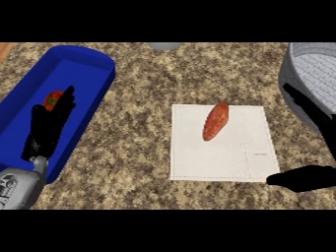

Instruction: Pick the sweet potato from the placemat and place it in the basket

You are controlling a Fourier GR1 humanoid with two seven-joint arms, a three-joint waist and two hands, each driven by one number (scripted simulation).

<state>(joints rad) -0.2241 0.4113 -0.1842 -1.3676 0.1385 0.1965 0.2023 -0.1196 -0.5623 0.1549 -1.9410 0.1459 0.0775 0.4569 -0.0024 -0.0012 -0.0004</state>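
An orange sweet potato point(216, 121) lies slanted on the upper middle of a white placemat point(199, 157) at the counter's centre. The grey basket point(323, 74) stands at the upper right, partly cut off by the view's edge. My right hand point(323, 147) is at the right edge, open, with fingers stretched up along the basket's near side and the thumb pointing left just off the placemat's lower right corner. It is apart from the sweet potato. My left hand point(48, 128) rests open at the lower left, fingers up, over a blue bin.
A long blue bin point(90, 64) lies at the left with a red and green item point(54, 100) inside, partly hidden by my left hand. A grey round object point(165, 46) peeks in at the top edge. Speckled granite counter point(141, 147) surrounds the placemat.
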